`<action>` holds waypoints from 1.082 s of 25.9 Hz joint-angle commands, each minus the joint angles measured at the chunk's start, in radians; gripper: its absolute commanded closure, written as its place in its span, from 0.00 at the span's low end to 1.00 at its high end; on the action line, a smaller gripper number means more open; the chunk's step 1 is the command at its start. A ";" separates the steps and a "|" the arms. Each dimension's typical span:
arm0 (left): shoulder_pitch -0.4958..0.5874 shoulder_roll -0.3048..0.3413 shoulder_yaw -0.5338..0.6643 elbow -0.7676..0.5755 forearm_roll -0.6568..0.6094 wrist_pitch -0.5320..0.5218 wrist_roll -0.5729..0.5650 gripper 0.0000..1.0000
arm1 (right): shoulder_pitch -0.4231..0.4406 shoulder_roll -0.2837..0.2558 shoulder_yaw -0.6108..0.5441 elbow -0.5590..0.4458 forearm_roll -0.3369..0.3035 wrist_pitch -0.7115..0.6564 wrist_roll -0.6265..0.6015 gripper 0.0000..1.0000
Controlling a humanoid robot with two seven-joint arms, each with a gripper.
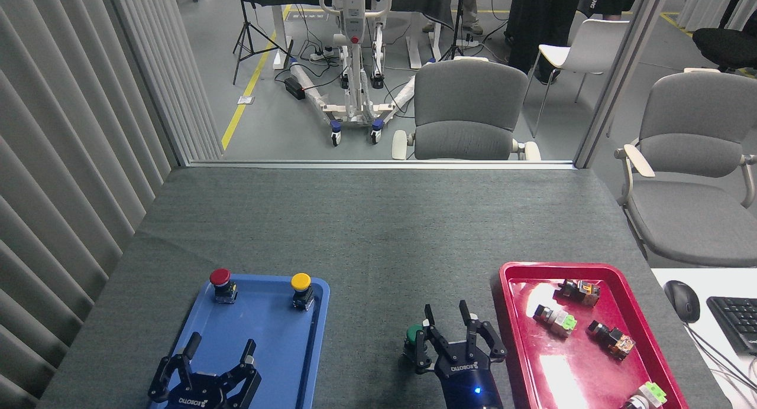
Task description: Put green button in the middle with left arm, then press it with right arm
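Two grippers in view, both with fingers spread and holding nothing. The right arm (pixel 450 331) hangs over the middle (pixel 378 255) of the felt tabletop, just left of the red tray (pixel 621 274); its left-side fingers (pixel 421 347) overlap the green button (pixel 413 336), whether touching I cannot tell. The button stands upright on the bare felt between the two trays, partly hidden behind those fingers. The left arm (pixel 217 353) sits over the near end of the blue tray (pixel 278 344), well apart from the button. Red button (pixel 220 281) and yellow button (pixel 301 286) stand at that tray's far end. Small switch blocks (pixel 556 319) lie in the red tray.
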 commanded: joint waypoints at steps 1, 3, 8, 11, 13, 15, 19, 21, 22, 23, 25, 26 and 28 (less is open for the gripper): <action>-0.005 0.016 0.008 -0.006 0.001 0.001 -0.038 0.01 | -0.033 0.015 0.021 0.045 -0.001 -0.009 0.033 0.74; -0.005 0.017 0.011 -0.006 0.001 0.001 -0.038 0.01 | -0.037 0.028 0.023 0.056 0.001 -0.012 0.042 0.84; -0.002 0.017 0.017 -0.007 0.014 -0.002 -0.036 0.00 | -0.046 0.029 0.046 0.079 0.002 -0.021 0.061 0.97; -0.001 0.010 0.026 -0.024 0.016 0.004 -0.036 0.00 | -0.046 0.037 0.046 0.105 0.002 -0.020 0.065 0.97; 0.001 0.002 0.052 -0.046 0.016 0.013 -0.036 0.00 | -0.046 0.041 0.046 0.127 0.002 -0.021 0.067 0.97; 0.001 0.001 0.071 -0.050 0.017 0.016 -0.036 0.01 | -0.048 0.044 0.046 0.139 0.002 -0.021 0.081 0.97; -0.016 0.007 0.094 -0.050 0.019 0.033 -0.038 0.01 | -0.046 0.046 0.046 0.168 0.002 -0.017 0.099 0.97; -0.018 0.011 0.094 -0.050 0.017 0.028 -0.039 0.00 | -0.046 0.046 0.047 0.188 0.002 -0.015 0.099 0.96; -0.019 0.013 0.095 -0.050 0.017 0.027 -0.041 0.01 | -0.046 0.046 0.047 0.196 0.002 -0.017 0.099 0.96; -0.027 0.019 0.097 -0.049 0.019 0.027 -0.043 0.00 | -0.046 0.046 0.047 0.197 0.002 -0.017 0.099 0.96; -0.035 0.022 0.098 -0.049 0.019 0.028 -0.061 0.01 | -0.046 0.046 0.047 0.197 0.002 -0.017 0.099 0.96; -0.035 0.022 0.098 -0.049 0.019 0.030 -0.075 0.00 | -0.046 0.046 0.047 0.197 0.001 -0.015 0.097 0.95; -0.030 0.021 0.098 -0.049 0.019 0.031 -0.082 0.01 | -0.046 0.046 0.044 0.180 -0.002 -0.010 0.076 0.86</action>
